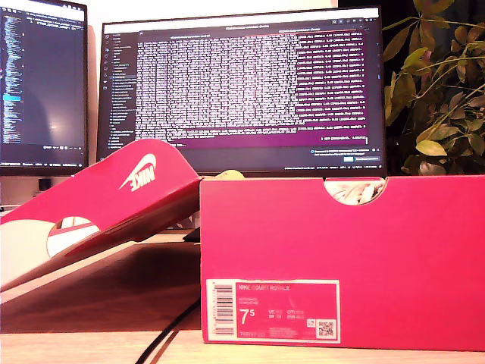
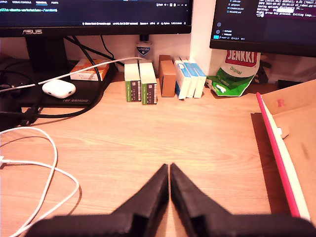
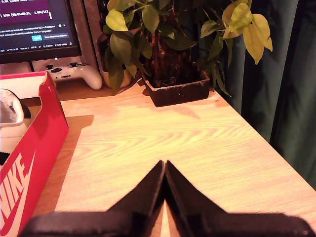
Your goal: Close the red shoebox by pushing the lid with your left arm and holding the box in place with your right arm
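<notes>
On the wooden surface (image 2: 148,138) the red shoebox (image 1: 341,262) sits open, filling the exterior view's right, its lid (image 1: 98,208) flopped back and tilted toward the exterior view's left. We judge the task not begun: neither arm touches box or lid. Our first gripper (image 2: 169,170) hovers over bare wood beside the lid's thin red edge (image 2: 281,153), fingers pressed together, holding nothing. Our second gripper (image 3: 165,168) hangs just beside the box's side wall (image 3: 39,153), fingers likewise together and empty. Next move, we reckon: second gripper braces that wall, first gripper gets under the lid and sweeps it over. Box is matte cardboard, rectangular, white swoosh, paper label on the end, thumb notch at the rim. Lid looks light and hinged, so it may spring back.
</notes>
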Available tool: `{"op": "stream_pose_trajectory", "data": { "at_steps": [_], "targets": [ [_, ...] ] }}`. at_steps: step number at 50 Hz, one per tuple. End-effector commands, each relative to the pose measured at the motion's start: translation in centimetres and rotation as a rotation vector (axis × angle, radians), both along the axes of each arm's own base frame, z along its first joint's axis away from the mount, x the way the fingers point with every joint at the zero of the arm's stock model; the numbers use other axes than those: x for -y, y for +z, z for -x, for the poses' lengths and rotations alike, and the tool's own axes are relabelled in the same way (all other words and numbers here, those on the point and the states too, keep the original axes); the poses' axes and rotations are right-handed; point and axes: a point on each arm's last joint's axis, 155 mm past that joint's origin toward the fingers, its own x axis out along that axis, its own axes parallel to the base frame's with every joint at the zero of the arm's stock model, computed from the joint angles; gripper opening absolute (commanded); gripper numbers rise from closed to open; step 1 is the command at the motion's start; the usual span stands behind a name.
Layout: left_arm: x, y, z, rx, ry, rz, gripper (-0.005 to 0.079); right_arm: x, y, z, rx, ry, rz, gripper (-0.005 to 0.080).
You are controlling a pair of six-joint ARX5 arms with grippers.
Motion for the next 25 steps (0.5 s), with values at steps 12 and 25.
{"op": "stream_pose_trajectory", "data": {
  "at_steps": [12, 25],
  "targets": [
    [-0.04, -1.7, 0.05, -0.038, 0.002, 0.002, -0.0018, 0.16, -0.47, -0.05, 0.001, -0.008, -0.007, -0.0012],
    [-0.03, -1.69, 0.05, -0.037, 0.001, 0.002, -0.0018, 0.08, -0.39, -0.08, 0.006, -0.005, -0.015, -0.0012]
  ]
}}
